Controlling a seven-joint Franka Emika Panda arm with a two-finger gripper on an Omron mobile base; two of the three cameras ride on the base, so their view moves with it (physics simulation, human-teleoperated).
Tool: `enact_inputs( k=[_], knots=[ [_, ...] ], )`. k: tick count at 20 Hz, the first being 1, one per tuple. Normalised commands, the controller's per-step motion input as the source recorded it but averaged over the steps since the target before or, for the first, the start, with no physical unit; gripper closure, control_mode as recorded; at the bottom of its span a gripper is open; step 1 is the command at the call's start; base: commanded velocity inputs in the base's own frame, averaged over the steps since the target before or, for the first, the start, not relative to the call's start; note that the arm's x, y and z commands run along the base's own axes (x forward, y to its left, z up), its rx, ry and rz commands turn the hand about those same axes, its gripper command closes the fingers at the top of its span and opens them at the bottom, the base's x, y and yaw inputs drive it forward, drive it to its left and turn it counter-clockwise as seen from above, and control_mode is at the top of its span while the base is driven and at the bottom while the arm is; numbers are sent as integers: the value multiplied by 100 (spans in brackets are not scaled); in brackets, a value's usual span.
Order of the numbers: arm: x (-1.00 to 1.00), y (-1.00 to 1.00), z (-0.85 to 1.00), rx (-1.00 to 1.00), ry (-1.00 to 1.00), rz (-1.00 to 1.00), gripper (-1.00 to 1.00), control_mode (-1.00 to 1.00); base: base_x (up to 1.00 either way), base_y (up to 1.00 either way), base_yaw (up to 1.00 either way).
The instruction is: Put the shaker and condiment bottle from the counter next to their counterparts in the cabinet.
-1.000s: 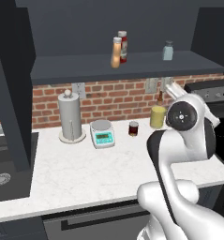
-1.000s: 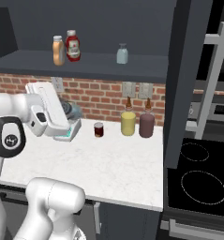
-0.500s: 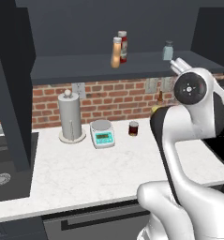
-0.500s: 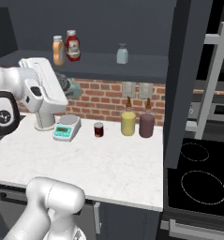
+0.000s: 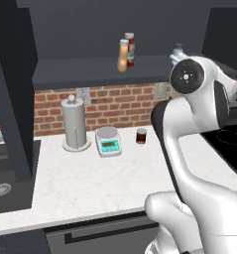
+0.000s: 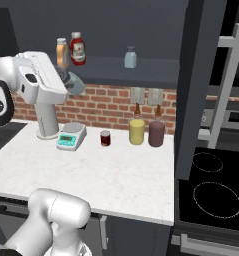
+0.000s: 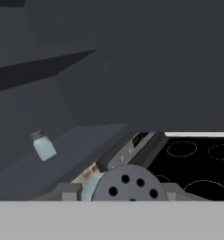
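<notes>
Raised to shelf height, the gripper (image 6: 71, 85) is clenched on the shaker (image 6: 75, 86), which seems tipped with its long axis running forward toward the cabinet (image 6: 141, 30), dark perforated cap (image 7: 128, 183) facing the hand camera, the pale blue shaker (image 7: 43, 145) standing upright on the shelf.

- A home kitchen, rendered: a white marbled countertop (image 5: 90, 183) runs under a red brick backsplash (image 5: 110, 101).
- A black cooktop (image 6: 216, 192) with ring burners sits to the right.
- A dark wall cabinet (image 6: 141, 70) hangs above, with a red bottle (image 6: 77, 48) and pale shaker (image 6: 130, 57) on its shelf.
- On the countertop stand a paper towel holder (image 5: 74, 124), a kitchen scale (image 5: 109, 141), a small dark-red jar (image 6: 105, 138) and two stoppered bottles (image 6: 137, 129).
</notes>
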Motion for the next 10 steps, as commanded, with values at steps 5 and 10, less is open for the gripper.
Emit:
enact_inputs(
  k=[5, 10],
  knots=[
    [31, -16, 35, 0, 3, 0, 100, -100, 0, 0, 0],
    [31, -11, 30, 0, 5, 0, 100, -100, 0, 0, 0]
  ],
)
